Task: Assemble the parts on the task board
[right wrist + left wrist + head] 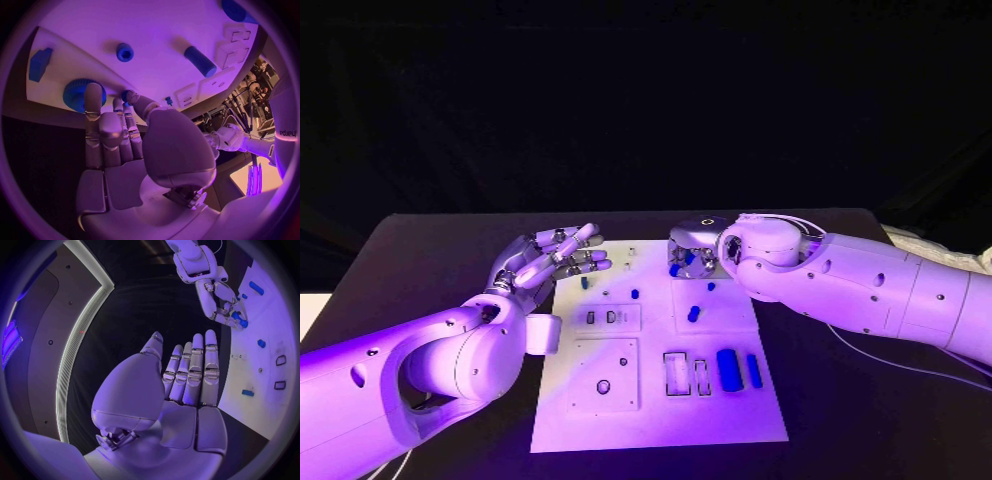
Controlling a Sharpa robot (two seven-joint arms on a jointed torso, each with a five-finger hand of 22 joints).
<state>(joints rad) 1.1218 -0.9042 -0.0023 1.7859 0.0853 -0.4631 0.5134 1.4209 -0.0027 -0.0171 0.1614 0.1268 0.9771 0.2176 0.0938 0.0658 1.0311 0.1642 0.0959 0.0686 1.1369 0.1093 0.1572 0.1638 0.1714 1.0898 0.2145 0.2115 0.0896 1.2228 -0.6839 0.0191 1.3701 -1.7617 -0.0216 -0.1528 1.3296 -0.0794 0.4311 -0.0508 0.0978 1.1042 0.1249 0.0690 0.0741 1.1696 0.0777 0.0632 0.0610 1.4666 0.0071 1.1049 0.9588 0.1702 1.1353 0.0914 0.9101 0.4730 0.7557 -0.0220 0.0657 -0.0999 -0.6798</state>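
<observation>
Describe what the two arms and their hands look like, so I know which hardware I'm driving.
Both arms are smooth, rounded white shells with small dark fastener dots. The left hand and right hand are silver metal with segmented fingers. A thin pale cable trails beside the right arm, whose shell carries small dark lettering in the right wrist view.

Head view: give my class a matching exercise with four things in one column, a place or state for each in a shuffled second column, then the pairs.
1 left hand
2 right hand
3 thick blue cylinder
4 task board

A lies flat on the board's near right part
B white, in the middle of the black table
C fingers apart, holding nothing, beside the board's left edge
D fingertips at a ridged blue part by the board's far edge

Pairs: 1-C, 2-D, 3-A, 4-B
</observation>
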